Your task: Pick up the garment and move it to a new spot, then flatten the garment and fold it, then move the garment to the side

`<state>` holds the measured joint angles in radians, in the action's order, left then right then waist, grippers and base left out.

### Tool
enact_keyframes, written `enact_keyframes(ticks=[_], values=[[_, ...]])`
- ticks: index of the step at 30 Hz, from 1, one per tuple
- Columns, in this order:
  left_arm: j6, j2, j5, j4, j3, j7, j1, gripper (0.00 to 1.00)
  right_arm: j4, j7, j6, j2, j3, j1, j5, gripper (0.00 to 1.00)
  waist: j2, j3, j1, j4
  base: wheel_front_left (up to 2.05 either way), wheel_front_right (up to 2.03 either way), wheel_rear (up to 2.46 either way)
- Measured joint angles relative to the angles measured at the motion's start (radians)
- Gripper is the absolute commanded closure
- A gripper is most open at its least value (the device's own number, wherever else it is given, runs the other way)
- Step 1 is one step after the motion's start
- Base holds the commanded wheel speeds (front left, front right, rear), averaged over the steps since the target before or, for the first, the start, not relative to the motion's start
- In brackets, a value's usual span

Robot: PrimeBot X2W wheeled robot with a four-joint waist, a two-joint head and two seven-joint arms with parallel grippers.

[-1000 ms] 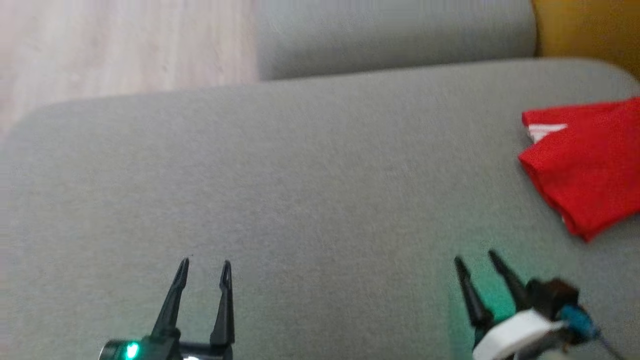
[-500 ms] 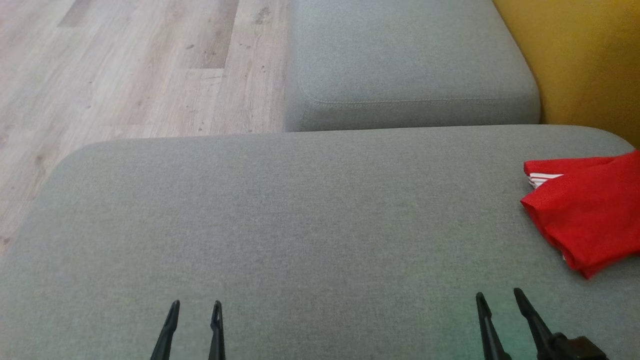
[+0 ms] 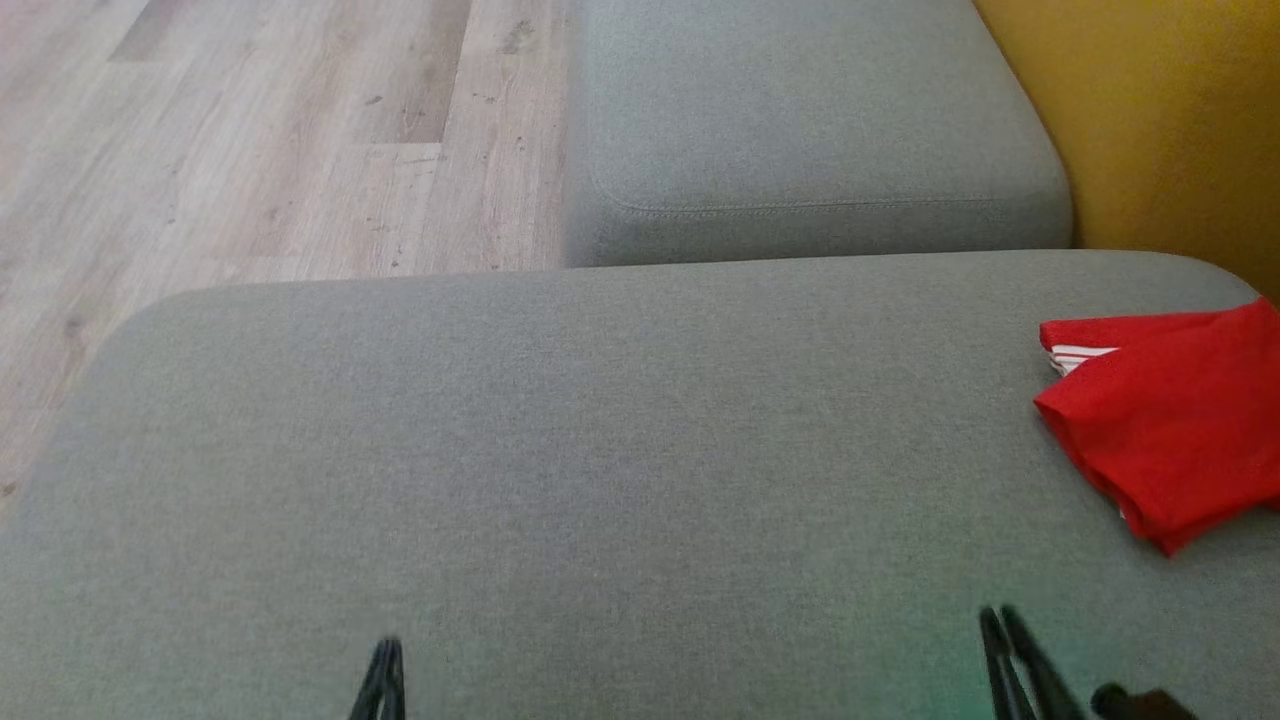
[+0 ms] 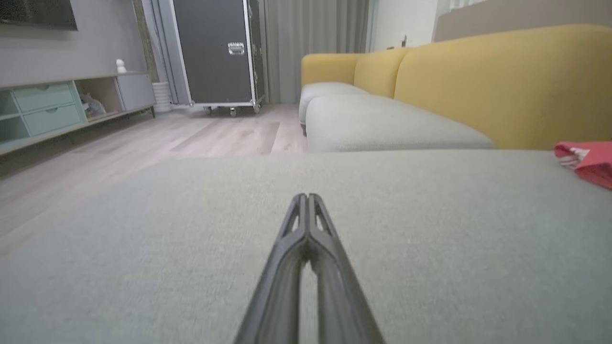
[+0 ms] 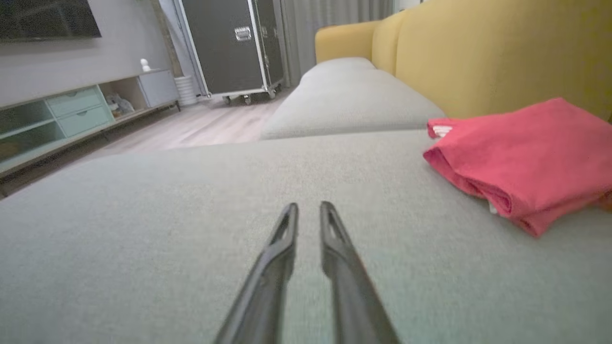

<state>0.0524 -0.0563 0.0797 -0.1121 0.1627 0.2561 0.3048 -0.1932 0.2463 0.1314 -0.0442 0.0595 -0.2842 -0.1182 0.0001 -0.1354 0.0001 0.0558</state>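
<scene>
In the head view, the folded red garment point(image 3: 1165, 440) lies at the right edge of the grey cushion point(image 3: 600, 450), running out of the picture. The left gripper point(image 3: 385, 650) and the right gripper point(image 3: 998, 618) show at the near edge, well apart from each other and both clear of the garment.

In the left wrist view, we see the left gripper point(image 4: 307, 197) fully closed, tips touching, with nothing between them. The garment point(image 4: 585, 162) sits far off at the right edge.

In the right wrist view, the right gripper point(image 5: 308, 208) is still partly open and holds nothing. The garment point(image 5: 521, 153) lies to its right, against the yellow backrest point(image 5: 502, 48).
</scene>
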Motion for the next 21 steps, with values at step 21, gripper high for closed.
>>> enact_keyframes(ticks=[21], values=[[-0.019, -0.003, 0.224, -0.063, -0.006, -0.04, -0.012, 1.0, -0.052, -0.039, 0.0, -0.001, -0.006, 0.004, -0.215, 1.0, 0.0, 0.02, 0.0, -0.008, 0.0, 0.0, 0.0]])
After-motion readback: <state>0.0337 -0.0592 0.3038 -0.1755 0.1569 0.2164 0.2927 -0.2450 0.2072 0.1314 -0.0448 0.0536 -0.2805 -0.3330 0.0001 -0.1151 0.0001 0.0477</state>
